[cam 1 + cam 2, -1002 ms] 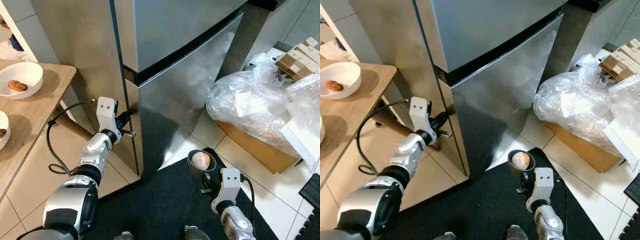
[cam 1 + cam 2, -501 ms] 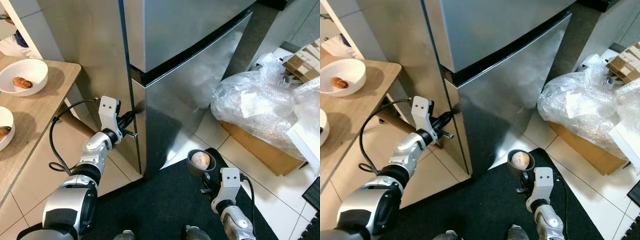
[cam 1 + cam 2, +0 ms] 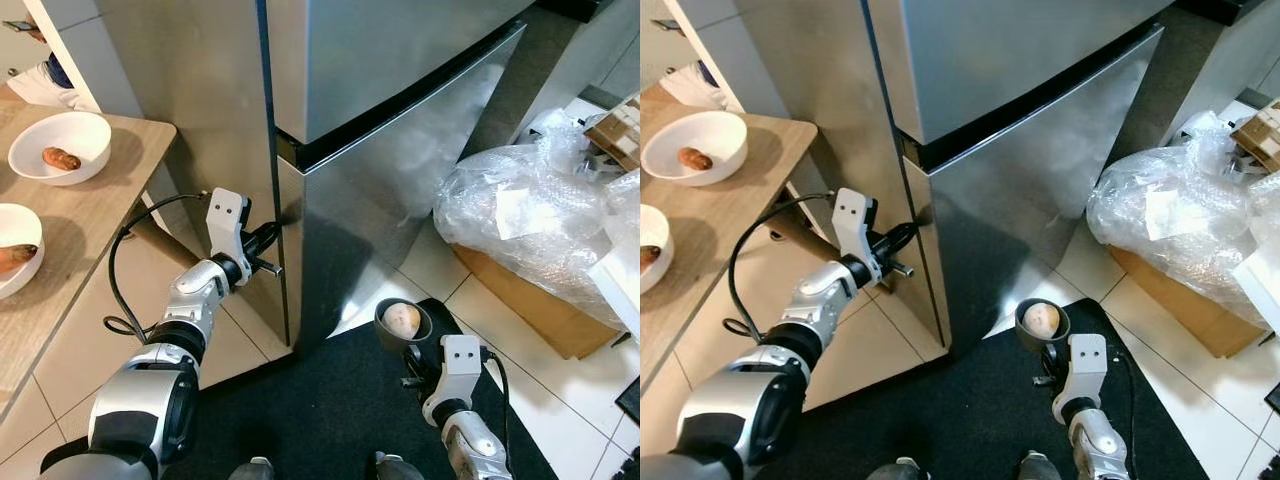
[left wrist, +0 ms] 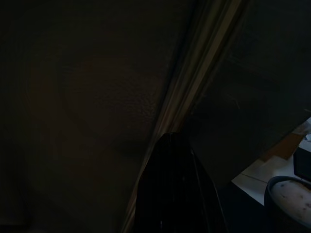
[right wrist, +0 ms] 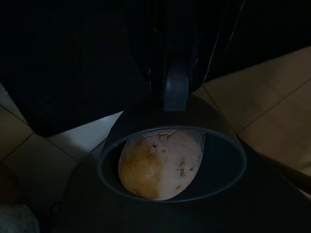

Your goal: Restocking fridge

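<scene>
Fridge (image 3: pixel 400 120), a steel two-door unit, filled the upper centre of the head views, both doors shut, a dark seam dividing upper door from lower. The left gripper (image 3: pixel 272 236) reached to the left edge of the lower door, its black fingers (image 4: pixel 172 194) pressed together into the gap between door edge and cabinet side; the left wrist view, very dark, showed their tip lying against that pale seam. The right gripper (image 3: pixel 410 362), at lower centre of the frame, was clamped on a grey cup (image 3: pixel 403 325) held upright above a dark mat (image 3: pixel 320 400). Inside the cup lay a pale, brown-speckled potato (image 5: pixel 160 162), resting against the cup's wall. At upper left stood a wooden table (image 3: pixel 90 240) bearing two white bowls (image 3: pixel 60 147), each with a brownish item of food inside; the nearer bowl was cut by the frame edge. At right, a heap of clear plastic wrap (image 3: pixel 530 225) lay over a cardboard box (image 3: pixel 520 305) on the tiled floor (image 3: pixel 400 270). A black cable (image 3: pixel 120 270) looped from the left wrist.
</scene>
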{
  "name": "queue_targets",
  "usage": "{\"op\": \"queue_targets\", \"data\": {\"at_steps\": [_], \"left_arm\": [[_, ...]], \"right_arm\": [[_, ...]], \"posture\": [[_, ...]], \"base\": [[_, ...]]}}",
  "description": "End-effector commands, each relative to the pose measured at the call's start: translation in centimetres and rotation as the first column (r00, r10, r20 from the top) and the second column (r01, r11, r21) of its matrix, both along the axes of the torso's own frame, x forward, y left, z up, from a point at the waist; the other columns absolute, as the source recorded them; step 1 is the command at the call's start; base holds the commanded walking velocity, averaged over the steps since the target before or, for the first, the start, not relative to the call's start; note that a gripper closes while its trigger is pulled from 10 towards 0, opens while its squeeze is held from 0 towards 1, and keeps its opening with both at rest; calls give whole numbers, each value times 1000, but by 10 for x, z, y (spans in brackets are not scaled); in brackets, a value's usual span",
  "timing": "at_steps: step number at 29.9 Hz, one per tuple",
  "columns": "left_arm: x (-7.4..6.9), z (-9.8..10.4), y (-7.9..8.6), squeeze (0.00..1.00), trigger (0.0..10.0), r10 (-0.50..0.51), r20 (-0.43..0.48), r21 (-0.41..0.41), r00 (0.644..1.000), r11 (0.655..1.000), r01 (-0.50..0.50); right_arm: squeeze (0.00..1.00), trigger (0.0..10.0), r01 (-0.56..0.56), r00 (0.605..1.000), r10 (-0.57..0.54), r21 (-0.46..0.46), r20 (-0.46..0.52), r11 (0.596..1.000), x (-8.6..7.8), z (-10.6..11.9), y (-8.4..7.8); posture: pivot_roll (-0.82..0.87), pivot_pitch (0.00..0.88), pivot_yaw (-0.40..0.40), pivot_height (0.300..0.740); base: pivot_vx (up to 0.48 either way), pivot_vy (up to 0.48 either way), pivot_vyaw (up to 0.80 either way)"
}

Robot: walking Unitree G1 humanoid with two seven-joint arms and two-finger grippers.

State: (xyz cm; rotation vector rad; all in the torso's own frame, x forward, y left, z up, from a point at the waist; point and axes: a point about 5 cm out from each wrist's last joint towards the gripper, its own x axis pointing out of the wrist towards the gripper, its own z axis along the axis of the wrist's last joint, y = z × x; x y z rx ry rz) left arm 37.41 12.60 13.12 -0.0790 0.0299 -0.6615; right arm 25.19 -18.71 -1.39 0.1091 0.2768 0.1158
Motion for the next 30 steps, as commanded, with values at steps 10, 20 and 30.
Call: {"op": "queue_targets", "data": {"at_steps": [10,20,30], "left_arm": [[-14,-8,-60,0,10000,-280,-33,24,959,959,281],[-22,-13,-78,0,10000,-354,-40,25,934,935,355],[-28,-24,-79,0,10000,-415,-94,137,905,895,425]], "right_arm": [[0,10000,23,999,-23,-2,22,1000,-2,1,-5],[0,10000,21,1000,-21,-1,19,1000,-4,0,-4],[0,10000,26,1000,-26,-6,16,1000,-5,0,-6]], "posture": [[-196,229,27,736],[-200,231,28,736],[-204,231,31,736]], "base": [[0,0,0],[0,0,0],[0,0,0]]}}
